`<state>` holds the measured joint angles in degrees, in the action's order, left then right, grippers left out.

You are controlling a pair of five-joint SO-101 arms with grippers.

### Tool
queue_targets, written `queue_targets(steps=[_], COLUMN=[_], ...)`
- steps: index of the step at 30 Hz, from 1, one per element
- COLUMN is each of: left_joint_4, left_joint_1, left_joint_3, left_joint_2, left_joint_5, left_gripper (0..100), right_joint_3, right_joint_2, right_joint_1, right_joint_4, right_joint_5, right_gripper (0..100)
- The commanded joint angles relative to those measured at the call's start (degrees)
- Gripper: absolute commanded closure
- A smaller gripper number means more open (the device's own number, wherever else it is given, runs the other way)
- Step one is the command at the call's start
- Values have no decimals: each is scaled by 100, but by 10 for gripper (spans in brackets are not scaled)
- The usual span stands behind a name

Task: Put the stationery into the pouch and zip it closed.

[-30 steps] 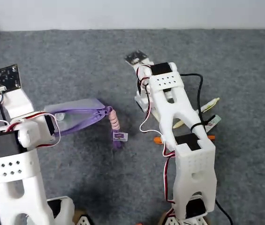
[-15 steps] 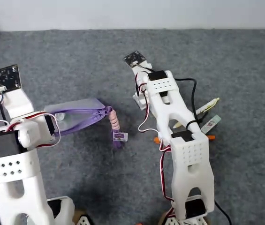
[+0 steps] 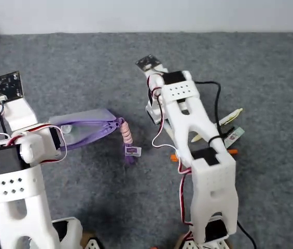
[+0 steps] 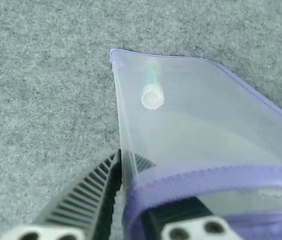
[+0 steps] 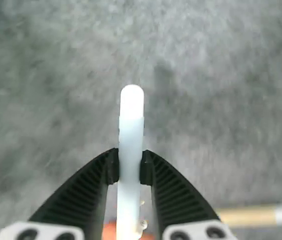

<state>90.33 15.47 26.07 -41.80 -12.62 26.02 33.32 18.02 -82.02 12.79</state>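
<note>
The right gripper [image 5: 130, 169] pinches a light, stiff, likely slippery white pen [image 5: 131, 115] over the counter [image 3: 84, 62], while the left gripper [image 4: 127, 169] clamps the floppy pouch [image 4: 200, 130], resting there, by its firmer zipper rim.

Robotics lab bench being indicated: grey felt-like table covering [image 3: 84, 62] being occupied by two white plastic robot arms [image 3: 14, 197], small bare black circuit board [image 3: 6, 86]; plain white wall [image 3: 146, 15] behind.

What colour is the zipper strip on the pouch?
Purple zipper strip on a see-through pouch; it shows best in the left wrist view.
</note>
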Motion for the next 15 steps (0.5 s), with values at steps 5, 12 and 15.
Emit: queue_targets(steps=[5,12,15], left_joint_4=[114,202,185], left_joint_1=[-18,-18,-18], left_joint_3=[-374,-347,-347], left_joint_2=[9,35,35], left_joint_5=[-70,-70,-70], left_gripper=[987,987,987], right_joint_3=[97,-369,-941], right_joint_2=[-1798,-3407,-4295], right_joint_1=[321,813,1138], right_joint_4=[-1640,-2079,-2062], right_joint_5=[-1020,-1495,-1741], right_gripper=[991,991,991])
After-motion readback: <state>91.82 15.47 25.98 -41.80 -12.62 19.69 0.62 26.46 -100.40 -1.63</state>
